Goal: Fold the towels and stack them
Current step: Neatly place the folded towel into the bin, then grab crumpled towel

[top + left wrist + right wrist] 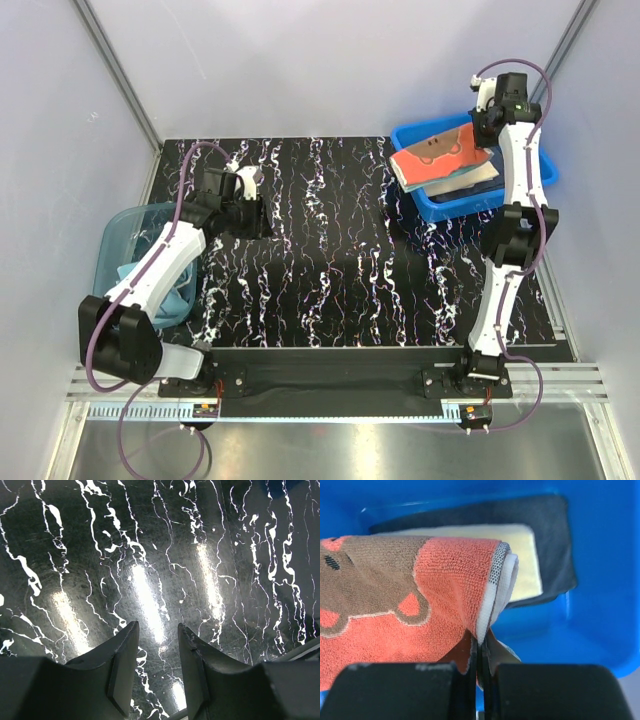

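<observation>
**Right gripper pinches the red towel over the blue bin; left gripper empty over the table**

The right gripper (pixel 481 652) has its fingers drawn almost together, with only a thin slit between them. The folded edge of the red towel (pixel 435 575) runs down into that slit and is clamped there. The towel is coral-red terry with a brown figure on it. From the fingers it spreads up and to the left in the wrist view, and its rolled white edge with a dotted trim stands just above the fingertips.

Below it, inside the blue bin (pixel 605 580), a pale yellow towel (pixel 522 555) lies flat on a dark slate towel (pixel 555 540). Both are apart from the fingers.

From above, the right arm reaches to the far right corner of the table (pixel 330 270), and the red towel (pixel 440 155) sits across the bin (pixel 445 208).

The left gripper (pixel 157 635) hangs over the bare marbled black table (pixel 150 555). Its fingers stand narrowly apart with nothing between them.

At the table's left edge a translucent teal tub (pixel 118 232) holds a light teal towel (pixel 128 272), partly hidden by the left arm.
</observation>
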`<control>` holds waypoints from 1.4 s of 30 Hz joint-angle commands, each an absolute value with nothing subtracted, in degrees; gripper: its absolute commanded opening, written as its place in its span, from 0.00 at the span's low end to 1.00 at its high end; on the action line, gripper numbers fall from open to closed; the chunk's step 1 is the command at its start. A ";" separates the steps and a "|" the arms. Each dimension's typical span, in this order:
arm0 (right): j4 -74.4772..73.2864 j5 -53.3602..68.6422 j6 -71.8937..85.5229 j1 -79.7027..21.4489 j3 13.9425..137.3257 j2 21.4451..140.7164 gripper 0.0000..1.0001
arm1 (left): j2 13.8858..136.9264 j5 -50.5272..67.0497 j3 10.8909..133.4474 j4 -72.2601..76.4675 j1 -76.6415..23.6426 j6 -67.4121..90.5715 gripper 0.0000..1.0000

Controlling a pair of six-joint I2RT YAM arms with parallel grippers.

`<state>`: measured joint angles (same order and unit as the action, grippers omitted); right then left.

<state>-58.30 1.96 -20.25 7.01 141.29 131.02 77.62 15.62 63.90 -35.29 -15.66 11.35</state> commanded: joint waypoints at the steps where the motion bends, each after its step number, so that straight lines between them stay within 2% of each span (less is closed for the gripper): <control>1: -51.24 0.79 -24.43 8.08 145.80 133.85 0.00 | 78.13 17.14 64.86 -33.13 -15.64 10.46 0.42; 11: -46.15 2.02 -26.81 11.07 148.54 144.04 0.00 | 79.01 17.75 68.20 -35.42 -16.35 11.16 0.44; 16: -42.90 2.02 -25.84 12.83 152.05 147.91 0.02 | 77.00 13.02 67.77 -34.46 -16.96 11.16 0.45; 18: -40.36 0.45 -24.44 13.01 150.39 148.10 0.40 | 76.12 10.21 67.68 -33.58 -16.88 11.42 0.45; 21: -38.32 -2.81 -23.47 13.09 148.98 146.43 0.44 | 76.02 6.69 68.11 -33.66 -16.88 11.86 0.48; 22: -37.80 -3.07 -22.68 12.92 148.45 145.64 0.48 | 76.20 5.64 69.16 -34.01 -16.96 12.04 0.48; 23: -37.53 -2.73 -20.76 12.92 147.75 143.37 0.58 | 76.20 4.32 70.04 -34.71 -16.96 12.30 0.48; 24: -37.53 -2.20 -20.05 12.83 146.18 141.96 0.90 | 75.94 0.22 70.66 -34.80 -16.79 13.87 0.48; 25: -38.40 -0.63 -19.69 12.40 145.29 140.38 0.99 | 73.07 -2.52 70.32 -33.59 -16.79 14.41 0.48; 27: -38.85 -0.09 -19.25 11.08 141.36 134.58 1.00 | 69.28 -7.55 66.54 -26.48 -16.44 15.20 0.52; 30: -38.67 1.66 -14.08 6.87 133.46 125.44 1.00 | 65.22 -14.40 65.83 -23.55 -15.12 14.60 0.62; 36: -35.69 11.67 3.15 -5.35 113.24 107.07 1.00 | 66.45 -27.04 66.20 -32.52 -8.37 11.88 0.63; 39: -34.37 14.49 10.71 -8.96 108.04 102.93 1.00 | 66.53 -24.71 64.08 -35.14 -0.20 13.70 0.63; 42: -32.52 18.10 11.34 -11.76 102.07 100.11 1.00 | 66.71 -21.02 60.39 -36.74 7.72 14.50 0.64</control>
